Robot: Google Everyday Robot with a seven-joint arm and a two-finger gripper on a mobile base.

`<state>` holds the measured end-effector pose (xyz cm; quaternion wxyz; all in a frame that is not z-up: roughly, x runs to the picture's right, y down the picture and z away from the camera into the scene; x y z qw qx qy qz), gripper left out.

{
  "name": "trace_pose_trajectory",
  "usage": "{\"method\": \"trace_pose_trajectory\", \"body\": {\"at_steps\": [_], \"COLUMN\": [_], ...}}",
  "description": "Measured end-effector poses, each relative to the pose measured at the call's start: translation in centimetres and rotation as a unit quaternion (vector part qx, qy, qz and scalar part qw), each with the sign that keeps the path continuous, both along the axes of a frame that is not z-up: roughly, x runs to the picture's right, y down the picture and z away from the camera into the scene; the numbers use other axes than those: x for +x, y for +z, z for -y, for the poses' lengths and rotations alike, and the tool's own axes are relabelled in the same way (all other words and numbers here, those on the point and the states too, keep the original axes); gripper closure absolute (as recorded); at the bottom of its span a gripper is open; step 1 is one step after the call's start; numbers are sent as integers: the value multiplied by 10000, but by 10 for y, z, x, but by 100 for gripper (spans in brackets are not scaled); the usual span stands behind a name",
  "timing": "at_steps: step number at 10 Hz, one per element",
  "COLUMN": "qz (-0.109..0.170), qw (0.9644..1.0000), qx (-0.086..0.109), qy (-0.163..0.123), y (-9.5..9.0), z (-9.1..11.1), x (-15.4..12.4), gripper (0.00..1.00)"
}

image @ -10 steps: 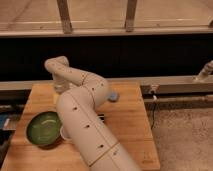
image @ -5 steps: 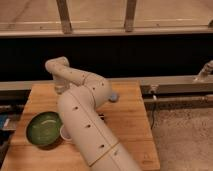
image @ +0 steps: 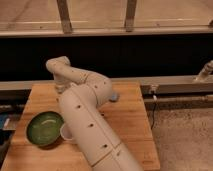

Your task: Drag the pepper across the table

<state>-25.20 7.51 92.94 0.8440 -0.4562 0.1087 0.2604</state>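
- Jaws pressed together. The gripper is hidden behind the arm [image: 85, 107], left-centre of frame; can't tell if it pinches anything.
- Pepper not visible, likely under the arm on the table [image: 132, 122].
- Expect it to be light and soft-skinned; pinch mid-body, gently.
- Green bowl [image: 45, 128] sits lower left.

Matt grained wooden table [image: 131, 116], glossy bowl [image: 33, 131], smooth plastic arm [image: 86, 120].
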Motion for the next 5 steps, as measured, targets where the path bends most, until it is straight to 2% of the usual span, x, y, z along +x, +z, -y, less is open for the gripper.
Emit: {"method": "trace_pose_trajectory", "body": {"at_steps": [2,5], "qz": [-21,-38], "qw": [9996,9987], "qx": [155,313], "qy": [231,411], "y": [-7,-14], "z": [14,27], "x": [13,24], "gripper": [100,100]}}
